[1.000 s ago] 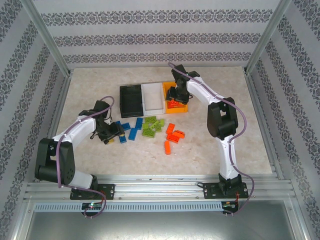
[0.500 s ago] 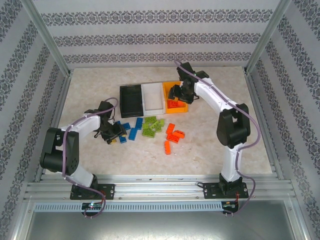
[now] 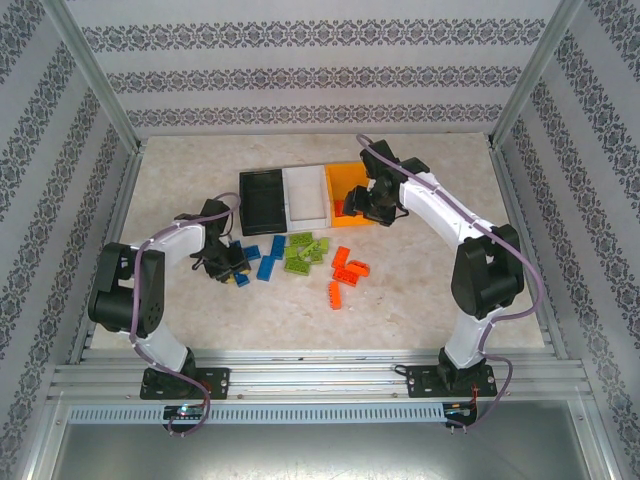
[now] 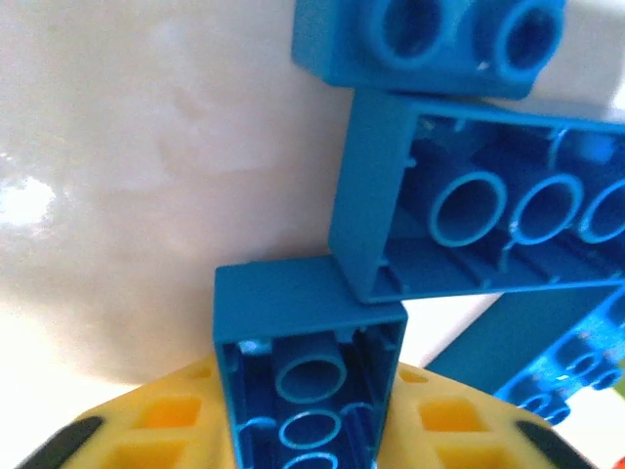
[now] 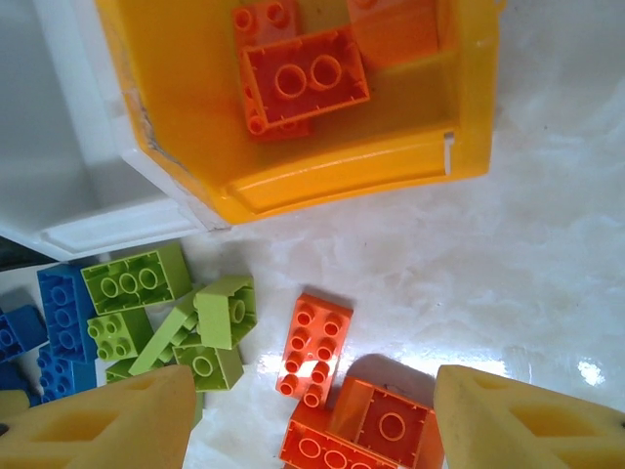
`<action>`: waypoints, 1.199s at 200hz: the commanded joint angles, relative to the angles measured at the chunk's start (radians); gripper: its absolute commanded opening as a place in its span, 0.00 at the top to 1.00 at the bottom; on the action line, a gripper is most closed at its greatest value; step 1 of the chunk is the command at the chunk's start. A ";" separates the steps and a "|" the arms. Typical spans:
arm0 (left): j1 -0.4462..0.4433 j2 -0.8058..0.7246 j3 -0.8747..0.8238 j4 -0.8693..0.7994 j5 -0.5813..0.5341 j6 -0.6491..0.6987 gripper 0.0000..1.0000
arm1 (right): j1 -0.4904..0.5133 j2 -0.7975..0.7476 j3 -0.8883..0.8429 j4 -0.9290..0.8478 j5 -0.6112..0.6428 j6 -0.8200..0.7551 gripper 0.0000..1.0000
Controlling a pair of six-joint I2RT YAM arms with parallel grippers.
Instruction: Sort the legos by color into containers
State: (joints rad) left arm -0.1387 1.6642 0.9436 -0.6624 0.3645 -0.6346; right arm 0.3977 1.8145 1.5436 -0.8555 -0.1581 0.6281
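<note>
One blue brick (image 4: 293, 303), left of the worktop's (image 3: 420, 290) middle, is clamped in the left pincer (image 3: 224, 266); its touching neighbour brick (image 4: 469, 215) may get dragged up. The right pincer (image 5: 312, 415) hangs apart.

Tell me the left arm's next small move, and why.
Probably lift straight up. The left pincer is shut on a blue brick, and a second blue brick lies right against it. Rising first should clear that neighbour before any swing toward the black bin, which looks empty.
</note>
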 commanded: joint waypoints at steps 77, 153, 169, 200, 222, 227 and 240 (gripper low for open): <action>-0.009 -0.138 0.019 -0.113 -0.030 0.079 0.80 | 0.013 -0.018 0.017 -0.009 -0.031 0.008 0.34; -0.006 -0.232 0.200 -0.214 -0.022 0.142 0.79 | 0.004 -0.063 -0.069 -0.009 -0.043 0.005 0.34; -0.003 -0.171 0.292 -0.220 -0.027 0.161 0.79 | 0.006 -0.081 -0.091 -0.004 -0.043 0.013 0.34; 0.001 -0.014 0.468 -0.224 -0.035 0.191 0.79 | 0.012 -0.122 -0.134 0.000 -0.044 0.039 0.34; 0.002 0.091 0.578 -0.211 -0.027 0.197 0.79 | 0.023 -0.155 -0.163 -0.003 -0.041 0.050 0.34; 0.002 0.114 0.602 -0.209 -0.023 0.197 0.79 | 0.025 -0.164 -0.168 -0.006 -0.041 0.051 0.34; 0.002 0.176 0.661 -0.207 -0.016 0.199 0.79 | 0.026 -0.186 -0.186 -0.012 -0.038 0.060 0.34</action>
State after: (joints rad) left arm -0.1375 1.7580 1.5116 -0.8459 0.3424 -0.4706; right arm 0.4107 1.6859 1.3899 -0.8486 -0.1932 0.6582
